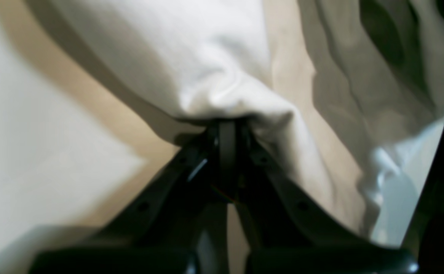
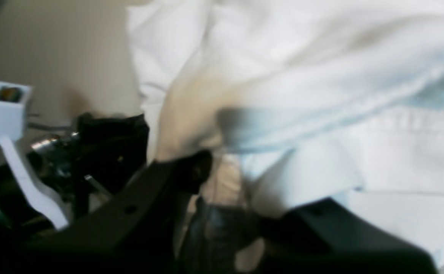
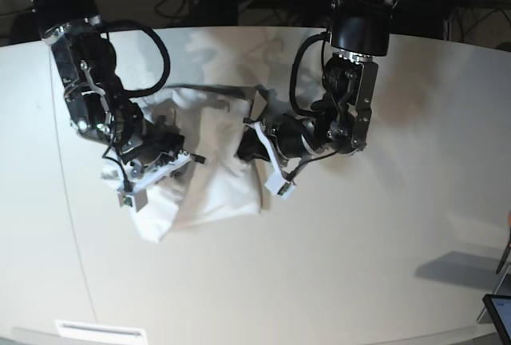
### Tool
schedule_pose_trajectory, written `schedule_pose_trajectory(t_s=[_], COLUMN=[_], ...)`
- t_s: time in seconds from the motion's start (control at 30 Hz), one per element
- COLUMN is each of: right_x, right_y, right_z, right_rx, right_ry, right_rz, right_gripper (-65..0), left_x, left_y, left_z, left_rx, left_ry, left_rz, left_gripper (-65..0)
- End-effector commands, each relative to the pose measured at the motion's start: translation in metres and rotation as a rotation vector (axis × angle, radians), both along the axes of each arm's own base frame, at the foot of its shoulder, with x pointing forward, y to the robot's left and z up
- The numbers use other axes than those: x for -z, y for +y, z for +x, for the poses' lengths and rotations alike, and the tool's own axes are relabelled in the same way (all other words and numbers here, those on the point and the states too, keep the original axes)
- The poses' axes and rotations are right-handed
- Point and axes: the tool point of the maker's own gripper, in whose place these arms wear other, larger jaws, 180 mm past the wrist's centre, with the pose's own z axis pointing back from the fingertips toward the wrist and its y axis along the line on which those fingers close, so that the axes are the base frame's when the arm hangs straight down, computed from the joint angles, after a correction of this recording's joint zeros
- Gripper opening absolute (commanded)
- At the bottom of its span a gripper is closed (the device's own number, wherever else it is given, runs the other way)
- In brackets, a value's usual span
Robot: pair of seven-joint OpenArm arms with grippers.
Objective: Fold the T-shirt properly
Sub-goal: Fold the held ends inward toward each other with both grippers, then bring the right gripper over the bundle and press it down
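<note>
T-shirt (image 3: 209,171) lies rumpled on white tabletop (image 3: 375,233).

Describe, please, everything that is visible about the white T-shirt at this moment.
The T-shirt is plain white, thin and soft, with no print. It lies crumpled on the white table, bunched between the two arms, and one flap spreads toward the table's near edge. A stitched hem shows in the right wrist view. The left gripper is shut on a fold of it. The right gripper holds a bunch of the cloth up off the table, but blur hides its jaws.
</note>
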Motion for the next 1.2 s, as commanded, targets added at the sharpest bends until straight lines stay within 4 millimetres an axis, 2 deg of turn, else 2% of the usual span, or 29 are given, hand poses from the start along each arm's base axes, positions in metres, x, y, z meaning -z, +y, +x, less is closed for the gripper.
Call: schedule_pose_trajectory(t_s=[0.0, 0.33, 0.63, 0.93, 1.17], right_x=[-0.012, -0.006, -0.014, -0.024, -0.011], right_y=[0.007, 0.008, 0.010, 0.041, 0.044], right_z=[0.006, 0.005, 0.014, 0.008, 0.011], right_rx=[-0.019, 0.007, 0.057, -0.042, -0.073], right_ry=[-0.042, -0.061, -0.112, -0.283, -0.278], right_rz=[0.004, -0.117, -0.215, -0.439, -0.572], right_gripper=[-64.7, -64.9, -64.9, -64.1, -64.6], left_x=[-0.014, -0.013, -0.014, -0.018, -0.017], left_y=[-0.004, 0.002, 0.001, 0.002, 0.001], left_z=[0.009, 0.011, 0.012, 0.016, 0.016], left_rx=[0.001, -0.010, -0.010, -0.010, -0.005], left_ry=[-0.038, -0.039, -0.040, -0.051, -0.051], left_rz=[-0.031, -0.026, -0.027, -0.026, -0.023], left_gripper=[-65.0, -65.0, -65.0, -65.0, -65.0])
